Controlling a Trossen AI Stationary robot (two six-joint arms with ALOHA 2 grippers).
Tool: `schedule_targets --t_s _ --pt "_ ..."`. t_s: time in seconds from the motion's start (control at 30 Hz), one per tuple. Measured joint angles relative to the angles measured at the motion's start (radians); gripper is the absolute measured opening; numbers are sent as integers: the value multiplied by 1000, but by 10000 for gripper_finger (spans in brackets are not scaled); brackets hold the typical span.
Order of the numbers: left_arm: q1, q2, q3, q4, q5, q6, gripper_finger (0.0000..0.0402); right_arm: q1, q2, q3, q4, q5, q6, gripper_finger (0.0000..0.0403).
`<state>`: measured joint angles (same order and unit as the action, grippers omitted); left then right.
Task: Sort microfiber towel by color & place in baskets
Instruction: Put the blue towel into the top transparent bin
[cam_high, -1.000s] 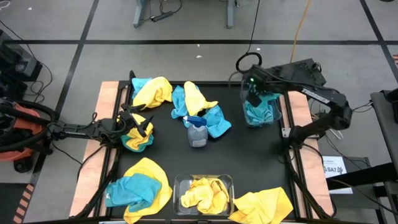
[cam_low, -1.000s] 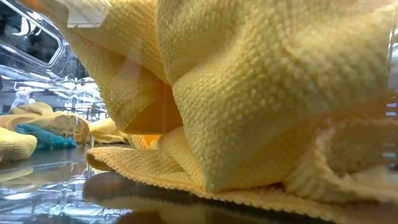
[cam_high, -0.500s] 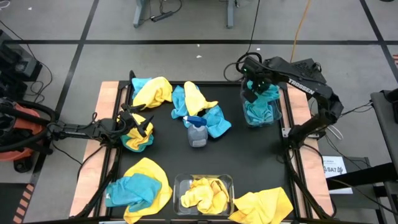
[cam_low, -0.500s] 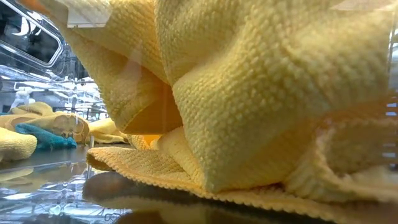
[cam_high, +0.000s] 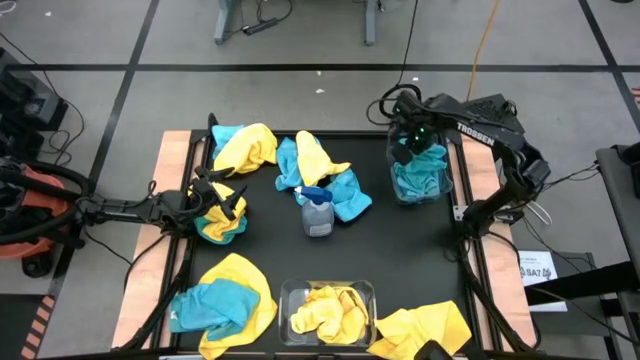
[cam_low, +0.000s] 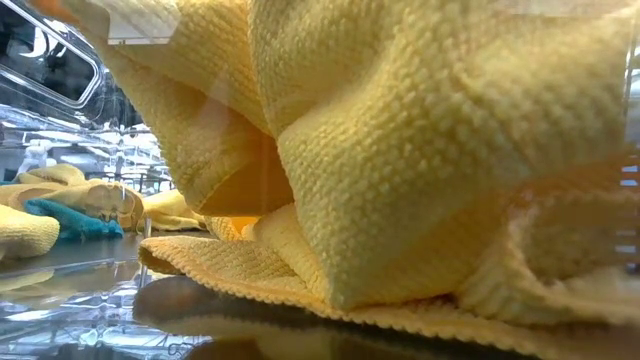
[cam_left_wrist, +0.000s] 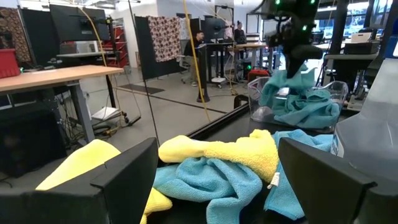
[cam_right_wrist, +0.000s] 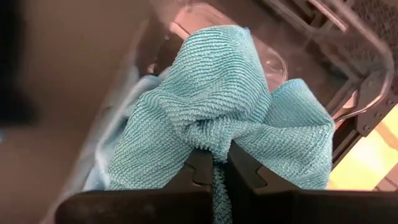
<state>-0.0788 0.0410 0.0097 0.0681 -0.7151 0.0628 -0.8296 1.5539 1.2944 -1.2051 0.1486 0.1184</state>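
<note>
Right hand (cam_high: 409, 140) sits upper right of the high view, over the clear plastic rectangular bin (cam_high: 447, 182) w/ teal cloths in it. Fingers pressed together, pinching a teal-blue microfiber cloth (cam_right_wrist: 217, 118); the cloth hangs bunched over the bin's opening, and whether it touches the cloths below is hard to tell.

Left hand (cam_high: 222, 200) is at mid left, well above a small yellow-and-teal cloth pile (cam_high: 222, 222), fingers (cam_left_wrist: 124, 180) spread wide, nothing between them.

Black worktop (cam_high: 400, 260): clear spray bottle with blue trigger (cam_high: 316, 210) near centre, just beside a teal/yellow cloth heap (cam_high: 318, 165). Second clear bin (cam_high: 290, 295) at bottom centre holds yellow cloths (cam_high: 325, 312); the low view is filled by that yellow fabric (cam_low: 400, 150). More cloths lie upper left (cam_high: 245, 145), lower left (cam_high: 222, 295), and a yellow one lower right (cam_high: 420, 328).
</note>
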Motion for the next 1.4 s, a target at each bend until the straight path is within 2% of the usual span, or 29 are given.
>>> schedule_targets --t_s 0.3,0.73,0.9,1.4 --pt "0 0 0 0 0 0 338 -66 -1 -103 112 2 1 20" --pt "0 0 0 0 0 1 338 -86 -1 -232 306 -50 44 41" --pt "0 0 0 -1 0 2 338 -86 -1 -213 289 -50 52 80" --pt "0 0 0 -1 0 2 338 -78 -3 -162 298 -104 29 242"
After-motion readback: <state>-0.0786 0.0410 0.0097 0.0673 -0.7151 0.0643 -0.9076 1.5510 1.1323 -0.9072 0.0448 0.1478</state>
